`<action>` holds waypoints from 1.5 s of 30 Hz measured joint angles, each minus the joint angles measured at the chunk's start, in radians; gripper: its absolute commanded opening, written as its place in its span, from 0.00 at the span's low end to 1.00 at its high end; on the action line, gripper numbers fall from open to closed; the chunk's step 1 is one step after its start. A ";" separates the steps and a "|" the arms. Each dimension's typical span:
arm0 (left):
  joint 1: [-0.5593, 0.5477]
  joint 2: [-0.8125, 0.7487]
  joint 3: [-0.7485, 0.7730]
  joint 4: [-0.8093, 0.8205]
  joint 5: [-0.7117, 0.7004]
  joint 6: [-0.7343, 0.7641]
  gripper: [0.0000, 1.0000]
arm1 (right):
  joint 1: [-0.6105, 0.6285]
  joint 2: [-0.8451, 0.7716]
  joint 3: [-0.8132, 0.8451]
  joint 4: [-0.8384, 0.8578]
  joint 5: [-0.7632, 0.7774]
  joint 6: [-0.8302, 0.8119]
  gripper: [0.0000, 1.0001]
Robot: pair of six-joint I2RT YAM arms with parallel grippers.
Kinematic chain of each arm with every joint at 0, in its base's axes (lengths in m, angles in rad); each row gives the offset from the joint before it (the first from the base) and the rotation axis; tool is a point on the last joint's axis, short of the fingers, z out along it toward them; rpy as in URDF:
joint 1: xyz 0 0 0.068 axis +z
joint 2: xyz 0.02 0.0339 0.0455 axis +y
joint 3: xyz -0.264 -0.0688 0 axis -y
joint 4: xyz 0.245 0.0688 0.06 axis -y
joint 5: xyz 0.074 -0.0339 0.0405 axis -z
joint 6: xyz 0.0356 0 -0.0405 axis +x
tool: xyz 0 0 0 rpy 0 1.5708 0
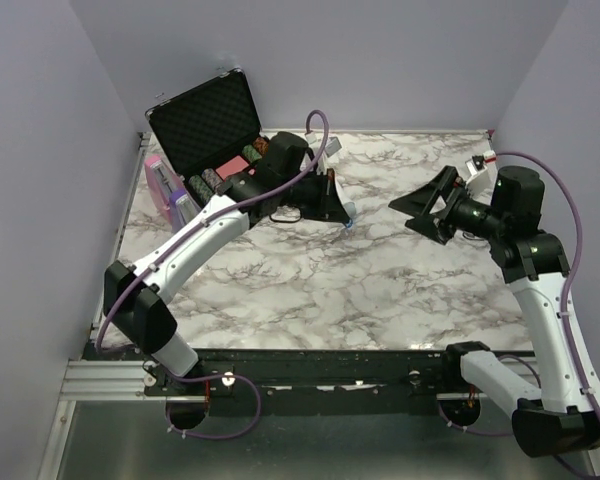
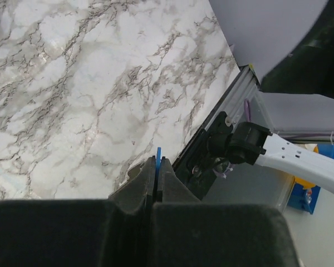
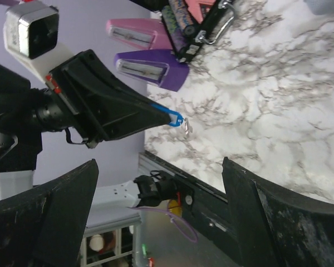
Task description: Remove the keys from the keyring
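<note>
The left gripper is clamped on the blue keyring, raised over the marble table. A small silver key seems to dangle from the ring. Nearby, the right gripper gapes wide, holding nothing.

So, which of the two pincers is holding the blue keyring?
The left pincer: its jaws are shut on the keyring, with a small key hanging from it. The right pincer stands wide open and holds nothing.
</note>
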 measured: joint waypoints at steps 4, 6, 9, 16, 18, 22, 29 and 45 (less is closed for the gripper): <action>-0.003 -0.052 0.078 -0.092 -0.010 0.022 0.00 | 0.000 0.004 -0.042 0.148 -0.066 0.095 1.00; -0.006 -0.077 0.122 -0.137 -0.011 0.033 0.00 | 0.000 0.004 -0.049 0.215 -0.095 0.133 1.00; -0.012 -0.110 0.183 -0.185 -0.010 0.042 0.00 | 0.000 0.004 -0.083 0.385 -0.152 0.227 1.00; -0.016 -0.159 0.340 -0.249 0.040 0.043 0.00 | 0.000 0.023 -0.146 0.774 -0.238 0.475 1.00; -0.018 -0.161 0.394 -0.253 0.066 0.037 0.00 | 0.000 0.032 -0.146 0.859 -0.256 0.527 1.00; -0.022 -0.164 0.467 -0.248 0.116 0.014 0.00 | 0.000 0.057 -0.146 1.047 -0.290 0.650 0.98; -0.022 -0.167 0.522 -0.144 0.217 -0.071 0.00 | 0.001 0.122 -0.124 1.336 -0.328 0.867 0.97; -0.032 -0.093 0.604 0.135 0.328 -0.277 0.00 | 0.105 0.188 -0.024 1.526 -0.333 1.010 0.94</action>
